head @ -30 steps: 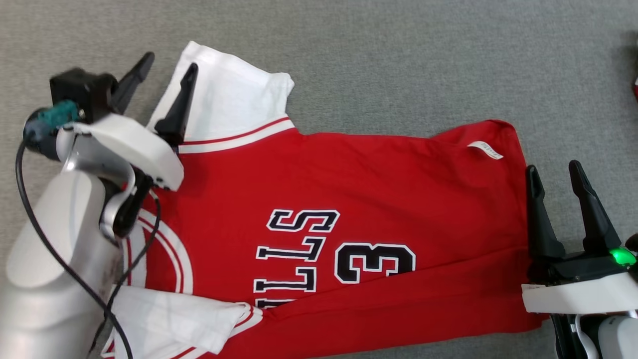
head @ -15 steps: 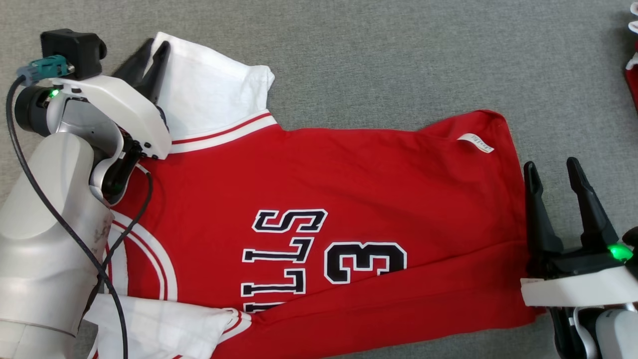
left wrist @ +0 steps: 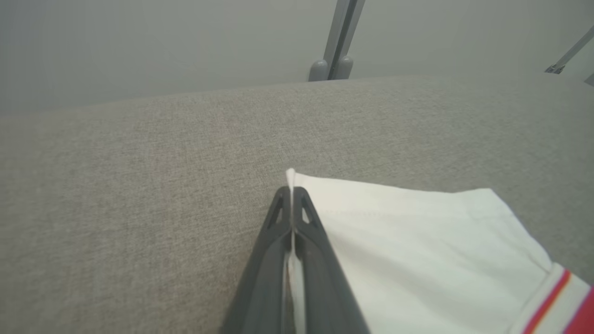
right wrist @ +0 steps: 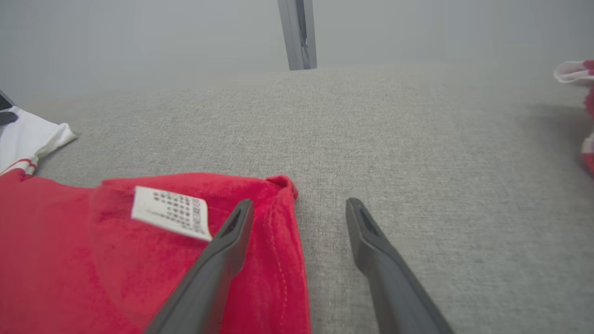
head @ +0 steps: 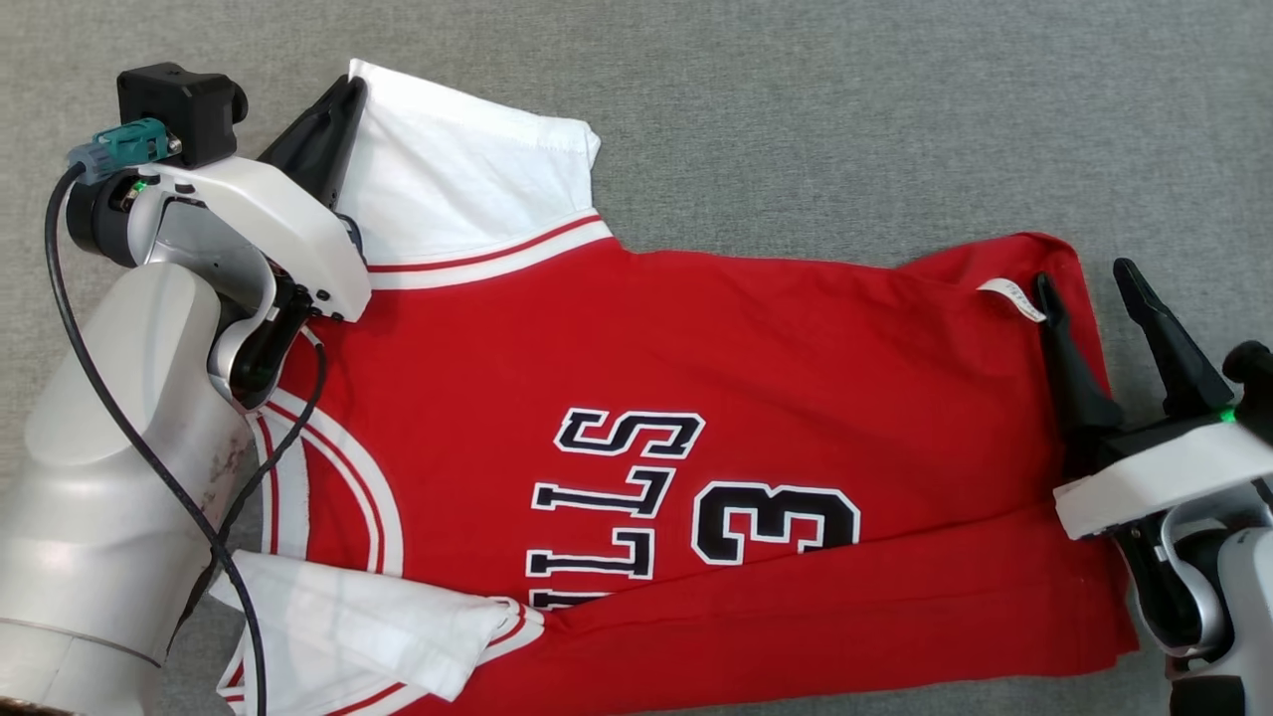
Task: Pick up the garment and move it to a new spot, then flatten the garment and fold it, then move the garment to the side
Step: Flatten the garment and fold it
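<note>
Left gripper (head: 348, 91) clamped on corner of white sleeve (head: 477, 169), thin cloth edge sandwiched between both fingers, sleeve spreading off to that gripper's right. Rest of red jersey (head: 696, 348) lying mostly flat on grey cloth surface (head: 845, 119), stretched between both grippers. Right gripper (head: 1082, 273) spread wide, holding nothing: one finger over jersey's hem corner, just beside white care label (head: 1009, 296), other finger over bare surface past hem. Second sleeve (head: 358, 636) bunched up near left forearm (head: 109, 477).
</note>
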### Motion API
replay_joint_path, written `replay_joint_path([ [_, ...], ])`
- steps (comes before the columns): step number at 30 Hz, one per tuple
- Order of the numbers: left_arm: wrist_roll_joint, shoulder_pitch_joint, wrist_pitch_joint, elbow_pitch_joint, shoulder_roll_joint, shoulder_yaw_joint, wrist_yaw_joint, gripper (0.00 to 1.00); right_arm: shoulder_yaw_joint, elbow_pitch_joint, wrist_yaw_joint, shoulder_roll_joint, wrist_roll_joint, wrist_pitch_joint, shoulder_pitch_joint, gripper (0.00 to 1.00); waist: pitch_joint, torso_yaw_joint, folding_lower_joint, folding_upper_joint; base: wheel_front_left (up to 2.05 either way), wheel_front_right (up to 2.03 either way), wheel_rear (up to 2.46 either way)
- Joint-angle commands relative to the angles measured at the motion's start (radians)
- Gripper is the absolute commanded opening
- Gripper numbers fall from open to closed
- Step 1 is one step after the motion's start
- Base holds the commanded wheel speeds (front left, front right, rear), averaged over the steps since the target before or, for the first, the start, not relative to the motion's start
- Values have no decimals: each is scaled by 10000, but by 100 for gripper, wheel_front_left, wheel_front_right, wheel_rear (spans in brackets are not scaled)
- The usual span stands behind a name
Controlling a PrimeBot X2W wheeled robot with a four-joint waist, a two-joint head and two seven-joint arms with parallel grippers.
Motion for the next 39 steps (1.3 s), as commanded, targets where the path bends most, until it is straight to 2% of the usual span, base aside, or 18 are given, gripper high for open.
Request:
replay_joint_path([
  [1, -115, -211, -133, 64, 35, -86, -11, 0, 43, 59, 2, -181, 107, 277, -156, 100, 29, 90, 0, 0, 0, 0, 0],
  [5, -227, -269, -348, 188, 113, -276, -11, 0, 212, 34, 2, -426, 302, 772, -323, 100, 82, 150, 0, 0, 0, 0, 0],
  [6, -255, -312, -397, 215, 129, -310, -12, 0, 269, 19, 2, -484, 397, 921, -343, 86, 99, 153, 0, 0, 0, 0, 0],
  [7, -282, -355, -470, 228, 139, -347, -12, 0, 327, -25, 2, -551, 449, 1038, -402, 43, 116, 155, 0, 0, 0, 0, 0],
  [8, -305, -394, -533, 235, 155, -370, -12, 0, 379, -105, 2, -613, 520, 1112, -488, 19, 136, 154, 0, 0, 0, 0, 0],
  [9, -329, -429, -624, 235, 189, -392, -12, 0, 424, -172, 2, -668, 615, 1200, -542, 0, 153, 151, 0, 0, 0, 0, 0],
  [17, -517, -332, -1416, 128, 351, -390, -12, 0, 302, -511, 2, -929, 1227, 1436, -531, 0, -65, 216, 0, 0, 0, 0, 0],
  [22, -471, -331, -1837, -433, 563, -239, 86, 0, -82, -931, 2, -1107, 1774, 1548, -560, 0, -330, 346, 0, 0, 0, 0, 0],
  [28, -465, -31, -1918, -1932, 854, -87, 419, 0, -474, -1372, 2, -1276, 2175, 1675, -541, 0, -554, 574, 0, 0, 0, 0, 0],
  [33, -533, 585, -1913, -3158, 1073, -34, 692, 0, -408, -1551, 2, -1133, 2549, 1699, -353, 0, -696, 615, 0, 0, 0, 0, 0],
  [39, -576, 2310, -2046, -5546, 1606, 185, 1426, 0, -400, -2208, 2, -1109, 3420, 1881, 521, 0, -916, 682, 0, 0, 0, 0, 0],
])
